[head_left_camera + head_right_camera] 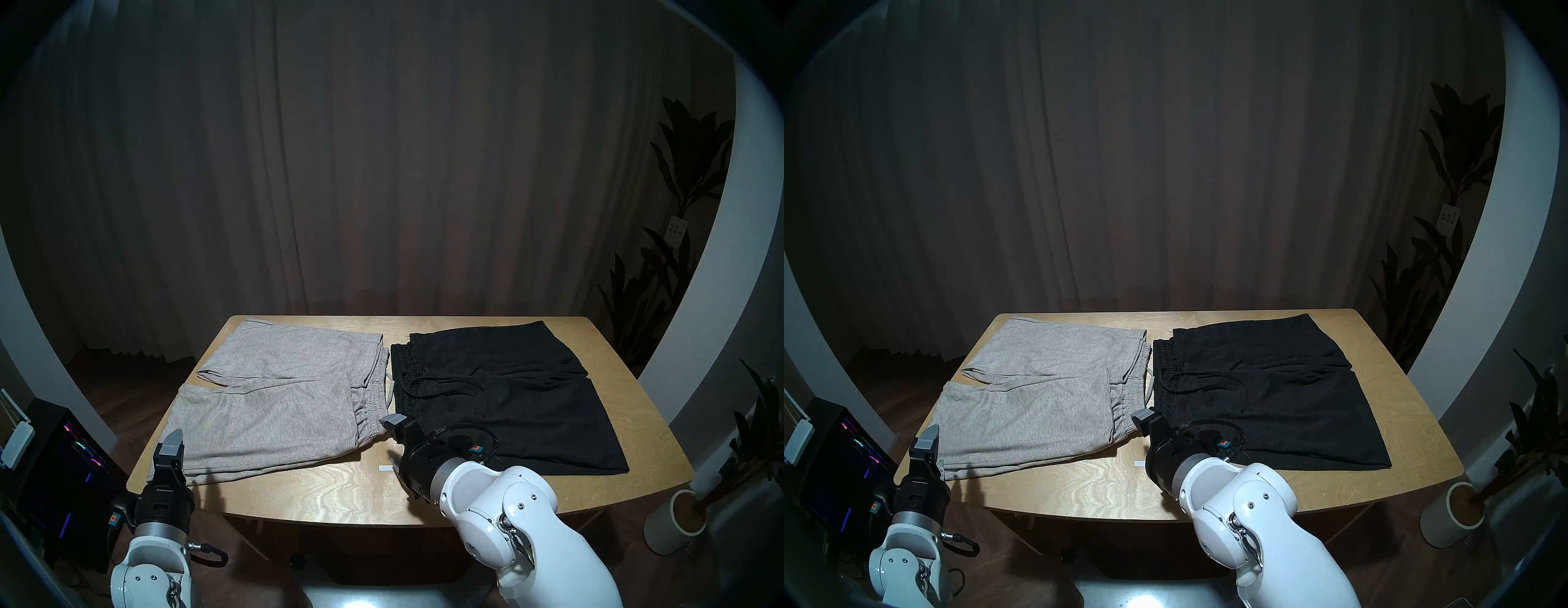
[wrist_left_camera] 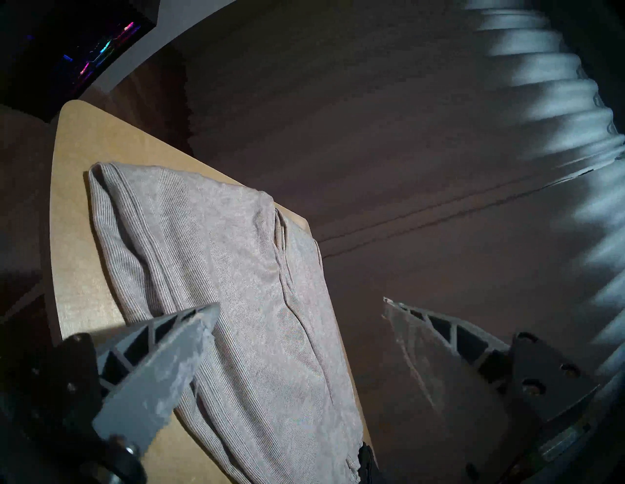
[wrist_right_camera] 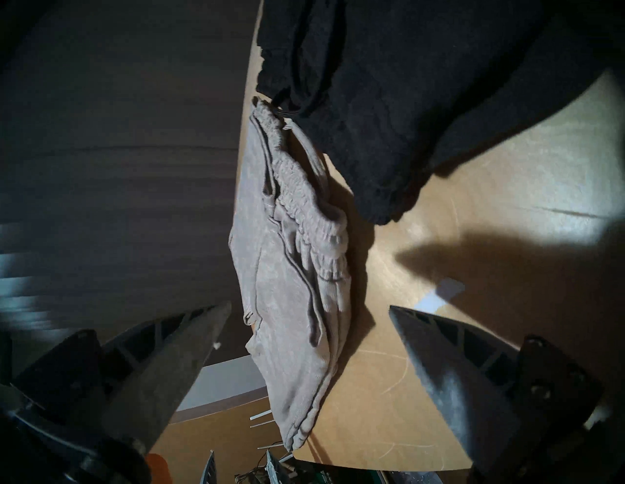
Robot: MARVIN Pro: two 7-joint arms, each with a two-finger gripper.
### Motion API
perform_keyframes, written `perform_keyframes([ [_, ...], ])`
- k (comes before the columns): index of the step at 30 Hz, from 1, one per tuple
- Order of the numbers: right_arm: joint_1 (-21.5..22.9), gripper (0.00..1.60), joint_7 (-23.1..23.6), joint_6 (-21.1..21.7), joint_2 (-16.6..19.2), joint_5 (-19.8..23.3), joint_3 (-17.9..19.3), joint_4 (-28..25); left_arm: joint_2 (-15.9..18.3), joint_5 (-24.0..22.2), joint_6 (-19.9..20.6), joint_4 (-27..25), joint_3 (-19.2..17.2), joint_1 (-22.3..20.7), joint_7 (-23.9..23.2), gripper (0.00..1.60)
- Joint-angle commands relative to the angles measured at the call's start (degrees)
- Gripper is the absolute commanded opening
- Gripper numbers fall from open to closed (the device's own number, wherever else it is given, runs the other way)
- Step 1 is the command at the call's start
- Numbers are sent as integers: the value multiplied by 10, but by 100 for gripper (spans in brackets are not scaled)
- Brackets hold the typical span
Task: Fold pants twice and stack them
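Observation:
The light grey pants (image 1: 275,403) (image 1: 1034,403) lie flat on the left half of the wooden table (image 1: 339,488), legs to the left, gathered waistband toward the middle. Beside them the black pants (image 1: 509,403) (image 1: 1272,403) lie flat on the right half, their waistband and cord next to the grey waistband. My left gripper (image 1: 172,446) (image 2: 299,304) hovers open at the grey pants' (image 2: 236,287) near left corner, holding nothing. My right gripper (image 1: 393,441) (image 3: 309,307) stands open at the near end of the grey waistband (image 3: 304,230), beside the black pants (image 3: 406,84).
A small white tape mark (image 1: 385,468) sits on the bare front strip of the table. A dark computer case (image 1: 63,467) with coloured lights stands left of the table. A potted plant (image 1: 674,522) stands at the right. A curtain hangs behind.

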Motion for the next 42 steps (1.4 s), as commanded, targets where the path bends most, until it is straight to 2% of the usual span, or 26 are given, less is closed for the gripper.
perform_keyframes([
  [1, 56, 160, -51, -63, 5, 14, -36, 0, 10, -22, 22, -12, -12, -14, 42, 160],
  [5, 73, 160, -66, -100, 11, 22, -58, 6, 10, -33, 32, -11, -16, -13, 66, 160],
  [12, 96, 160, -75, -139, 23, 32, -93, 28, 20, -41, 47, 8, -19, -15, 66, 160],
  [19, 112, 160, -83, -158, 22, 49, -108, 43, 22, -38, 51, 16, -24, -24, 109, 160],
  [30, 130, 160, -95, -175, 19, 67, -121, 61, 37, -38, 48, 41, -39, -52, 147, 160],
  [37, 142, 160, -114, -183, 12, 83, -126, 77, 59, -34, 54, 62, -47, -78, 190, 160],
  [42, 158, 160, -120, -185, 4, 94, -132, 96, 71, -35, 56, 84, -49, -95, 201, 160],
])
